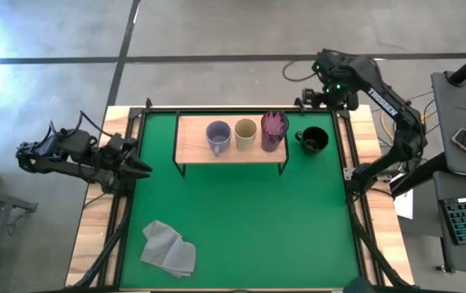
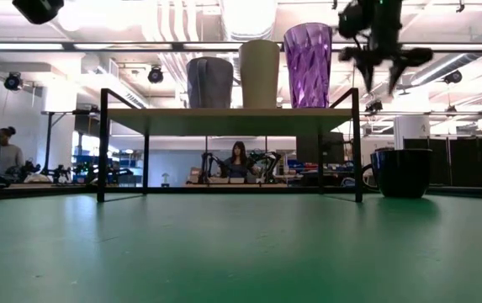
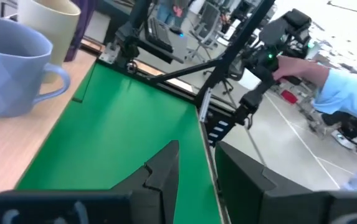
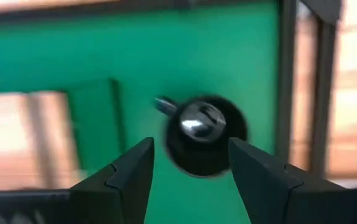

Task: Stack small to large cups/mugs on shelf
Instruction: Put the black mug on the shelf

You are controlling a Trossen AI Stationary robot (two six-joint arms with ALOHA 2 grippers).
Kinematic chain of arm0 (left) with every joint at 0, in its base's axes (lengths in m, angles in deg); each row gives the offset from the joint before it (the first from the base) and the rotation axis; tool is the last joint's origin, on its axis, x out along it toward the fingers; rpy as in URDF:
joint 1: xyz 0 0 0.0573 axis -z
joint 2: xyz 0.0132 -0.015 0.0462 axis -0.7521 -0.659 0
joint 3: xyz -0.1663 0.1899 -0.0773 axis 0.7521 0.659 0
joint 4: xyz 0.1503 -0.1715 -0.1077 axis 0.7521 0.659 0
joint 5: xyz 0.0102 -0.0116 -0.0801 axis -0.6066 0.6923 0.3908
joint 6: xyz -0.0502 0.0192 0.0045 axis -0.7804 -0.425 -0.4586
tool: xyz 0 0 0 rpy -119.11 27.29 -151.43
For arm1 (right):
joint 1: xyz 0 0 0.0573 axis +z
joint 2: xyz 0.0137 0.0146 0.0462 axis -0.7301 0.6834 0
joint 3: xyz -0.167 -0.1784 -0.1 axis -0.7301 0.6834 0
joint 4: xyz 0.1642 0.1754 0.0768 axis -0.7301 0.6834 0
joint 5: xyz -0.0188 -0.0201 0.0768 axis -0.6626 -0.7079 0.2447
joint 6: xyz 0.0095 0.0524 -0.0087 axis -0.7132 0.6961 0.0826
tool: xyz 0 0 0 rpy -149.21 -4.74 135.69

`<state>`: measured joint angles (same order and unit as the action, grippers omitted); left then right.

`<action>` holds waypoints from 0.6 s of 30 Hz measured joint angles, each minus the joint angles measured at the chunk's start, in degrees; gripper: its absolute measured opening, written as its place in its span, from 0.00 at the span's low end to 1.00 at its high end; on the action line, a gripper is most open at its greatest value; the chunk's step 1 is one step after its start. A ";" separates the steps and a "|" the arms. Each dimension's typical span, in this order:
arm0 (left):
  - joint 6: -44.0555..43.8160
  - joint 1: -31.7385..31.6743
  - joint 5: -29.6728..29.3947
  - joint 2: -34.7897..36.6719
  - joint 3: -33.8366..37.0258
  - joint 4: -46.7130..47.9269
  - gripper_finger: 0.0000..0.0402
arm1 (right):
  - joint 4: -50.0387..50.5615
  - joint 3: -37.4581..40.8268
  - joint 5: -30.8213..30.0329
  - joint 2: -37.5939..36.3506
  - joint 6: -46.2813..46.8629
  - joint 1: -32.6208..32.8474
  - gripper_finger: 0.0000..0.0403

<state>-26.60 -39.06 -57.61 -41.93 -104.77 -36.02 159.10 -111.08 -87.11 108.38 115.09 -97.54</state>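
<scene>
The light-wood shelf (image 1: 192, 146) stands at the far side of the green mat. On it stand, left to right, the lavender-grey mug (image 1: 218, 136), the tan cup (image 1: 246, 133) and the purple tumbler (image 1: 274, 129). The black mug (image 1: 313, 140) stands on the mat just right of the shelf, and shows in the low view (image 2: 402, 172). My right gripper (image 2: 381, 63) hangs open and empty high above the black mug (image 4: 206, 134), fingers pointing down. My left gripper (image 1: 139, 168) waits open and empty at the mat's left edge, pointing toward the shelf.
A grey folded cloth (image 1: 168, 248) lies on the mat near the front left. The bare green mat (image 1: 249, 220) spreads in front of the shelf. A person's sleeve and hand (image 3: 328, 81) show beyond the table's front right corner.
</scene>
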 joint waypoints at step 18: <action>-3.19 0.00 -3.95 4.45 6.26 -1.41 0.22 | -8.41 29.39 2.42 -14.28 7.00 -0.01 0.49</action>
<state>-29.79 -39.06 -61.55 -37.48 -98.51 -37.43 150.69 -81.69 -84.69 94.10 122.10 -97.54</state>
